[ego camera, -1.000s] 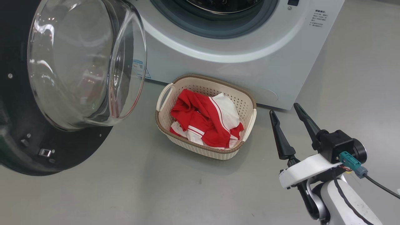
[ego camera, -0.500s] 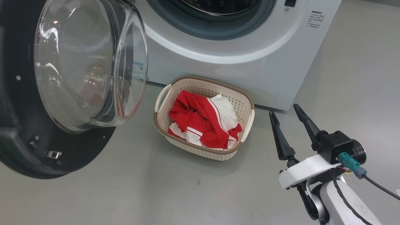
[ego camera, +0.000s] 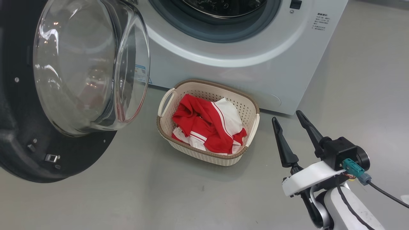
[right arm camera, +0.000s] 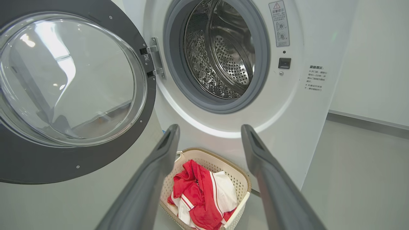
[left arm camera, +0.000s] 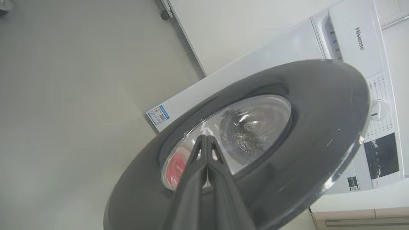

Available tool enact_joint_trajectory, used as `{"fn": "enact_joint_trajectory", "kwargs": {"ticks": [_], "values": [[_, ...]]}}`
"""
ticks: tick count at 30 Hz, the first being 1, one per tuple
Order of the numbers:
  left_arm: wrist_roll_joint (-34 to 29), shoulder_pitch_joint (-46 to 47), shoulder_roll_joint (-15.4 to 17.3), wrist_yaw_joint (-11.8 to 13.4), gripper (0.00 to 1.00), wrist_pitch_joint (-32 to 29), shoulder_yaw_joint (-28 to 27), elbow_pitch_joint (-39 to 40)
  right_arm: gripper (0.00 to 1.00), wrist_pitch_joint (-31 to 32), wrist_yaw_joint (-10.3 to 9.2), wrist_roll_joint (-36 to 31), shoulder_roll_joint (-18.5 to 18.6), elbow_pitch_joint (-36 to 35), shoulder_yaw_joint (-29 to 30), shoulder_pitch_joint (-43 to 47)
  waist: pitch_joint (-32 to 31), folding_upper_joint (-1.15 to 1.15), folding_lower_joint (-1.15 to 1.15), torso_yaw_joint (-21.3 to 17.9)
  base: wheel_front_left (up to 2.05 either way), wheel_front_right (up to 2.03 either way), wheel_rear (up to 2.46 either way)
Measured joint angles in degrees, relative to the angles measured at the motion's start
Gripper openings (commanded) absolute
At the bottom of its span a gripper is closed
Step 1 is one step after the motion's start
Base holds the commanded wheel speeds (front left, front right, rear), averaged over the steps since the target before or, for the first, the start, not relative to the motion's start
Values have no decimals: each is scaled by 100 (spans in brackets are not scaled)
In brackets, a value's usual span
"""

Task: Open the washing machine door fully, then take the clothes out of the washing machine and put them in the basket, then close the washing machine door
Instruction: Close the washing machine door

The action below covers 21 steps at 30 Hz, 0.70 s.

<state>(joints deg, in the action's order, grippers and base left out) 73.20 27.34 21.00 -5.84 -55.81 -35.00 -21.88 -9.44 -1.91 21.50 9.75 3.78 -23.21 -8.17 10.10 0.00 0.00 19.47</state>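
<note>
- Lower right of the head view: the right gripper (ego camera: 285, 115) hangs over the grey floor (ego camera: 159, 198), its two dark fingers spread wide and holding nothing. It sits a touch lower and further left in the frame than a second ago.
- At frame centre, the basket (ego camera: 204, 152) stands on the floor just in front of the washing machine (ego camera: 223, 73), with the clothes (ego camera: 204, 127) bundled inside it. Both basket and machine have slid slightly left in the picture since the earlier frame, so the camera has turned.
- Upper left, the washing machine door (ego camera: 19, 127) stands swung open. Its latch has drifted slightly right in the frame while everything else went left.
- In the left wrist view, the left gripper (left arm camera: 207, 138) has its fingers pressed together on nothing, tips up against the door's outer glass; actual contact cannot be told.
- In the right wrist view, the steel drum (right arm camera: 220, 57) holds no garments.
</note>
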Motion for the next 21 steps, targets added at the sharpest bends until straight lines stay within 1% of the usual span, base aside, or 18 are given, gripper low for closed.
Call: {"fn": "enact_joint_trajectory", "kwargs": {"ticks": [7, 13, 15, 18, 21], "values": [[-1095, -485, 263, -107, 0, 1032, 65, 277, 100, -44, 8, 18, -38, 76, -19, 19, -99, 0, 0, -6, 0, 0, 0], [-2191, -1041, 528, -109, 0, 2187, 207, 671, 100, -56, 7, 19, -70, 81, -29, 38, -145, 0, 0, -25, 0, 0, 0], [-2335, -1221, 542, -109, 0, 2525, 368, 953, 100, -74, 7, 19, -75, 89, -29, 42, -157, 0, 0, -30, 0, 0, 0], [-2627, -1428, 544, -109, 0, 3015, 789, 1370, 100, -80, 7, 20, -75, 104, -26, 47, -175, 0, 0, -33, 0, 0, 0], [-2891, -1733, 544, -110, 0, 3483, 1102, 1569, 100, -98, 5, 44, -75, 120, -21, 49, -191, 0, 0, -25, 0, 0, 0]]}}
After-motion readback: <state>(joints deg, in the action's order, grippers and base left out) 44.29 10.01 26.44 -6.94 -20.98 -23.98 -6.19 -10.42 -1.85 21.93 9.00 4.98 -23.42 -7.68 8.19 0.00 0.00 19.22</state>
